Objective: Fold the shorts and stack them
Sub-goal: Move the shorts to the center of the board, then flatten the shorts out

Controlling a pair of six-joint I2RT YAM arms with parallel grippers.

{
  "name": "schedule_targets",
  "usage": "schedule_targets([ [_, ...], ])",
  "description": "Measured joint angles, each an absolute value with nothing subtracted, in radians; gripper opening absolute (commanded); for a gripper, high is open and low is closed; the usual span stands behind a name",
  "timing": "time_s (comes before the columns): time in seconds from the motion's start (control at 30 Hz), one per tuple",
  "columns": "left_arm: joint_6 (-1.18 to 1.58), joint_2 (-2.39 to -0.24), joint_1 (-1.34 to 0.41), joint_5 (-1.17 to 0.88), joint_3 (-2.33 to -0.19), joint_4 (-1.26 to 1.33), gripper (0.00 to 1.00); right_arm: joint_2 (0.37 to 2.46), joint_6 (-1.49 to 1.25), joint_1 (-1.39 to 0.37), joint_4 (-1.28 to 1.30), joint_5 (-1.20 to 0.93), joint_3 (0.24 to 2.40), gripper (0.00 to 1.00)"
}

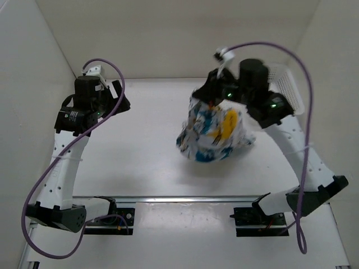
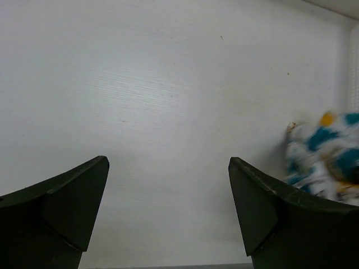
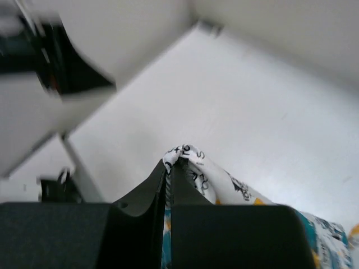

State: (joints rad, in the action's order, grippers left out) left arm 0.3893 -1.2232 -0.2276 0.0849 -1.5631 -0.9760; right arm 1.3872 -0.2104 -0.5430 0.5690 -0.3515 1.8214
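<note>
On the white table [image 1: 140,151], a white mesh basket [image 1: 290,84] was set at the far right corner and a metal rail [image 1: 185,198] across the near part. Whether the shorts [image 1: 216,131] touched the table could not be told.

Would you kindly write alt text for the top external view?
The right arm, jaws shut on a fold, holds the bunched patterned shorts over the white table. The left arm stands apart at left, jaws open and empty.
</note>
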Motion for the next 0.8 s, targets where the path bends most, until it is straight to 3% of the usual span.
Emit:
schedule_targets([
  [0.1,0.398,-1.222,-0.169,0.057,-1.560,-0.988,1.00,1.402,-0.226,-0.623,0.557,-0.326,1.573,0.01],
  [0.13,0.401,-1.224,-0.163,0.040,-1.544,-0.988,1.00,1.420,-0.236,-0.625,0.566,-0.308,1.514,0.39],
  [0.27,0.400,-1.240,-0.160,-0.073,-1.446,-0.989,1.00,1.503,-0.294,-0.561,0.656,-0.227,1.427,0.66],
  [0.47,0.440,-1.246,-0.262,-0.233,-1.174,-0.926,1.00,1.469,-0.323,-0.430,0.707,-0.146,1.436,0.67],
  [0.53,0.481,-1.246,-0.327,-0.242,-1.066,-0.909,1.00,1.427,-0.331,-0.443,0.709,-0.134,1.407,0.73],
  [0.57,0.504,-1.246,-0.361,-0.244,-1.015,-0.900,1.00,1.407,-0.337,-0.461,0.709,-0.128,1.388,0.81],
  [0.63,0.547,-1.246,-0.409,-0.247,-0.939,-0.889,1.00,1.382,-0.349,-0.519,0.709,-0.111,1.353,0.86],
  [0.8,0.633,-1.250,-0.462,-0.261,-0.860,-0.821,1.00,1.441,-0.385,-0.725,0.706,-0.082,1.309,0.91],
])
